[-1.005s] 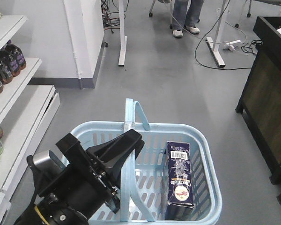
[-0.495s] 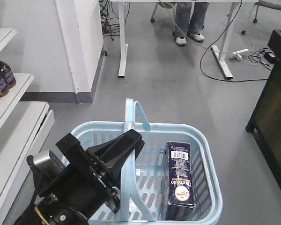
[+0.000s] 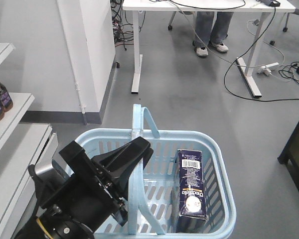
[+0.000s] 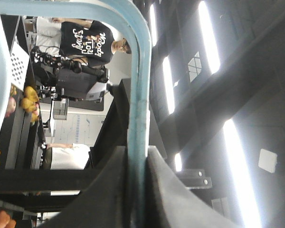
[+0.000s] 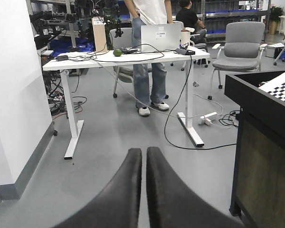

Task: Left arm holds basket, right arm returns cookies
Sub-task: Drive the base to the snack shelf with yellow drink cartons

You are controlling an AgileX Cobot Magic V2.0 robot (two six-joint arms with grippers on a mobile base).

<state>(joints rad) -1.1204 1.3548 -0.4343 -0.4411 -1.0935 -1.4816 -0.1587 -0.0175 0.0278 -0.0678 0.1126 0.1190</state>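
One tall navy cardboard cookie box [image 3: 192, 184] stands on end in the right half of the light blue slotted plastic basket [image 3: 179, 134], right of its raised handle [image 3: 139, 119], long axis near upright. The bulky black left arm [image 3: 89, 189] has its wedge pincer [image 4: 137, 159] clamped on that handle. The right pincer [image 5: 144, 164] is closed on nothing, aimed out over the grey floor [image 5: 109, 137] toward a white table [image 5: 128, 57]. The box is out of its sight but on its side of the basket, so I'd guess it must swing down and open first
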